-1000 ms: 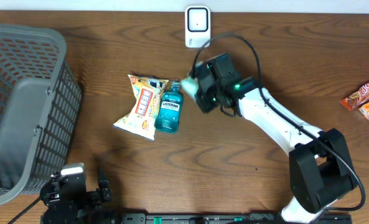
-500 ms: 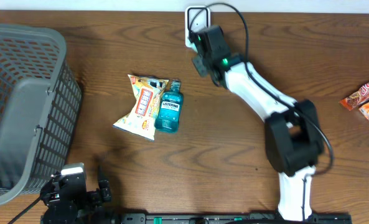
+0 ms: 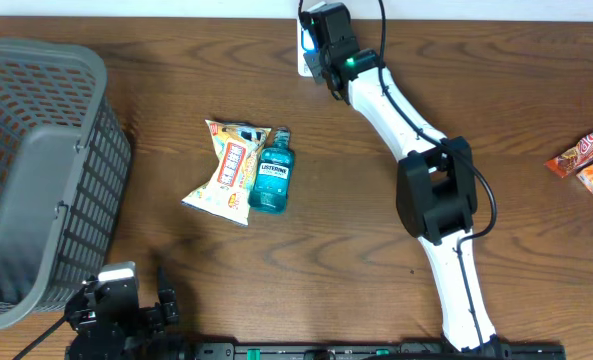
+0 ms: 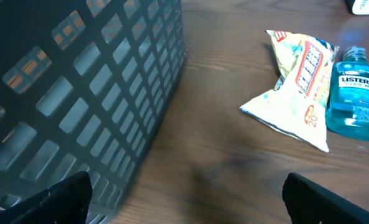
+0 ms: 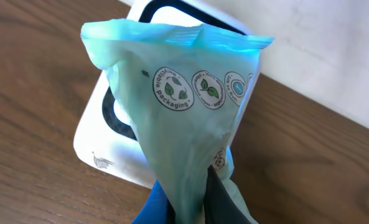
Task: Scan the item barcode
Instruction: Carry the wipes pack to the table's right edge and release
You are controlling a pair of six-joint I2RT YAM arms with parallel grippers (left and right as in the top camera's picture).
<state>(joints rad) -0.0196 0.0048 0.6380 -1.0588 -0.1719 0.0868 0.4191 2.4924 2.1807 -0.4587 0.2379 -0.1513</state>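
Green pouch [image 5: 183, 118] long axis extends from right gripper [image 5: 184, 208], sealed end over scanner [image 5: 100, 146].

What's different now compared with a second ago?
The right gripper, shut on the green packet, swung away from the mouthwash bottle and now holds it up to the white scanner. Bottle, snack bag, basket and left gripper stayed put.

I get soft, even light overhead; a faint shadow lies at 4 o'clock of the basket [image 3: 36, 170]. My left wrist view blurs its near wall; the snack bag [image 5: 184, 112] reads crisp.
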